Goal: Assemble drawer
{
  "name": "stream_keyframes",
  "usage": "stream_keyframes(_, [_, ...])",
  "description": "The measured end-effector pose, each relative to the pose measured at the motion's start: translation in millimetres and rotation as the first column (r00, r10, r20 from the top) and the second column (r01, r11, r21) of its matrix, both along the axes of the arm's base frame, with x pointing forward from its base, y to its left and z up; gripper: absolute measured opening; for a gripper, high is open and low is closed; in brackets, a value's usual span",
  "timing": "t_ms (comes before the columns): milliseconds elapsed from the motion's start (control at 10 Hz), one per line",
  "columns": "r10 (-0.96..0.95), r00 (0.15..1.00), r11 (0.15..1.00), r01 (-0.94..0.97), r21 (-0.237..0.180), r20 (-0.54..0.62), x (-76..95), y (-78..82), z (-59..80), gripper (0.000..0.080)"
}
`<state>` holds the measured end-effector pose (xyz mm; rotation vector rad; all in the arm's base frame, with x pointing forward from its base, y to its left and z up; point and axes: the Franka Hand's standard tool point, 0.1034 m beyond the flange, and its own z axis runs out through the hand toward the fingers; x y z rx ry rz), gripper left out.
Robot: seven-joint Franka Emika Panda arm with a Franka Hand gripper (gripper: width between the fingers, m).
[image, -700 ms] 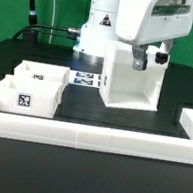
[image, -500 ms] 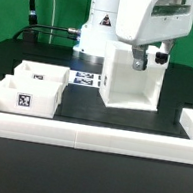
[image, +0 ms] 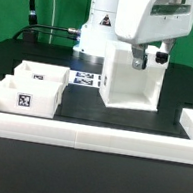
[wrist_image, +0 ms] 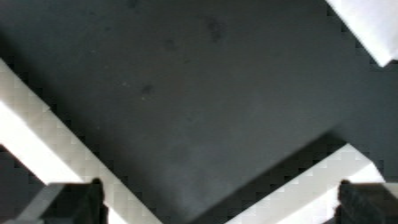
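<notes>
The tall white drawer housing (image: 130, 80) stands upright on the black table, right of centre in the exterior view. Two small white trays (image: 35, 87) sit side by side at the exterior view's left, the nearer one showing a square tag. My gripper (image: 146, 59) hangs at the housing's upper edge on the exterior view's right side. In the wrist view the gripper (wrist_image: 217, 206) has its fingertips (wrist_image: 71, 205) far apart, open, with white walls (wrist_image: 45, 135) and the black table between them. Nothing is clamped.
A long low white border wall (image: 88, 135) runs along the front and up both sides. The marker board (image: 85, 80) lies flat between the trays and the housing. The robot's base (image: 94, 33) stands behind.
</notes>
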<state>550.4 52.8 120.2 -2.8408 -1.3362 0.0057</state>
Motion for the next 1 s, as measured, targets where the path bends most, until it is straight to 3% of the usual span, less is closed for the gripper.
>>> stream_keyframes(300, [-0.231,0.973,0.973,0.231,-0.008,0.005,-49.7,14.8,12.0,0.0649])
stream_keyframes(400, [-0.278,0.961,0.961,0.278,-0.013,0.002,-58.8,21.4,18.2,0.0649])
stream_keyframes(500, [-0.290,0.957,0.957,0.290,-0.011,0.010,-62.4,23.8,23.9,0.0649])
stream_keyframes(1000, [-0.311,0.950,0.950,0.312,-0.007,0.011,-63.6,21.5,19.1,0.0649])
